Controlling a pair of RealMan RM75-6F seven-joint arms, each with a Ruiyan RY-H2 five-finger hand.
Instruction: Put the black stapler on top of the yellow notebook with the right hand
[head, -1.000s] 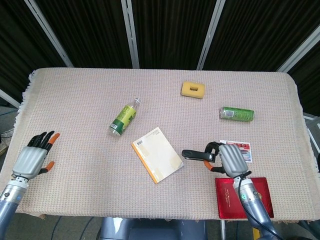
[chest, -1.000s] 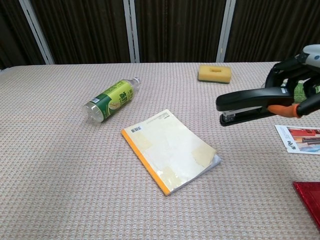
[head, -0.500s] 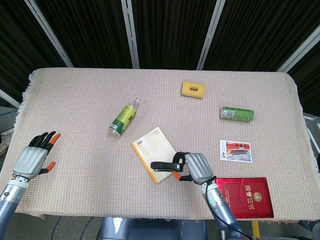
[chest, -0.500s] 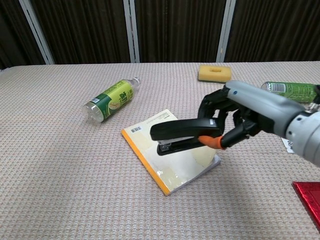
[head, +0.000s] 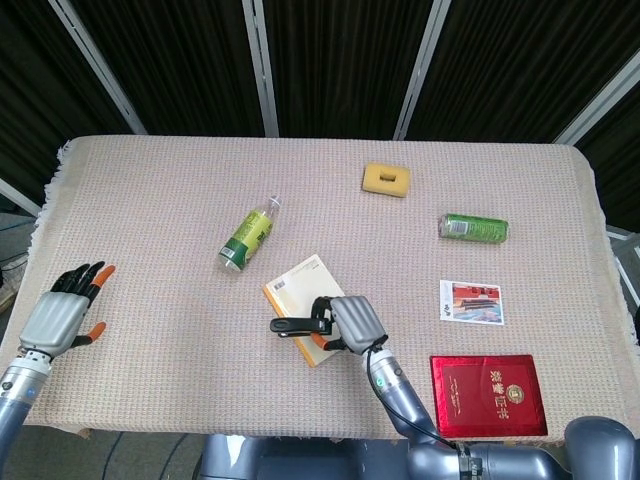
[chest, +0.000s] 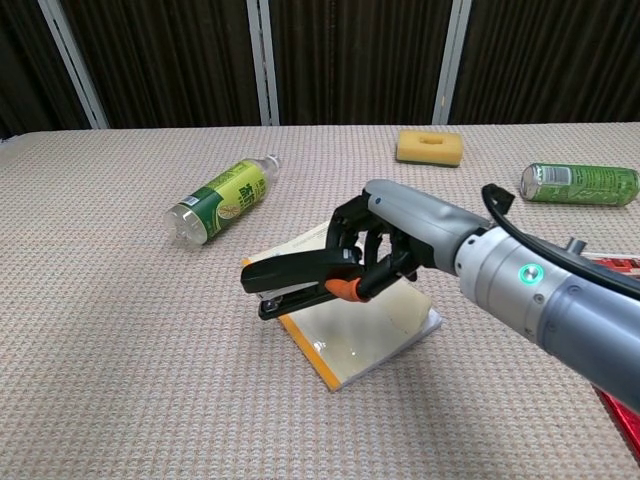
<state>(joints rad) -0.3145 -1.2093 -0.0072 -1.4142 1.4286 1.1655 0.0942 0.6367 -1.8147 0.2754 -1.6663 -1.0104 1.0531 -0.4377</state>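
My right hand (head: 349, 322) (chest: 385, 240) grips the black stapler (head: 295, 325) (chest: 295, 275) and holds it in the air over the yellow notebook (head: 301, 283) (chest: 365, 328). The stapler points to the left, its nose past the notebook's near left edge in the chest view. The notebook lies flat at the table's middle, partly hidden behind the hand and stapler. My left hand (head: 63, 314) rests open at the near left of the table, fingers spread, far from both objects.
A green bottle (head: 247, 237) (chest: 218, 201) lies left of the notebook. A yellow sponge (head: 386, 180) (chest: 429, 147) and a green can (head: 473, 227) (chest: 578, 184) lie further back on the right. A photo card (head: 470, 301) and a red booklet (head: 488, 393) lie at the near right.
My right hand has carried the stapler leftward from the right side of the table to above the notebook. The left hand has barely shifted.
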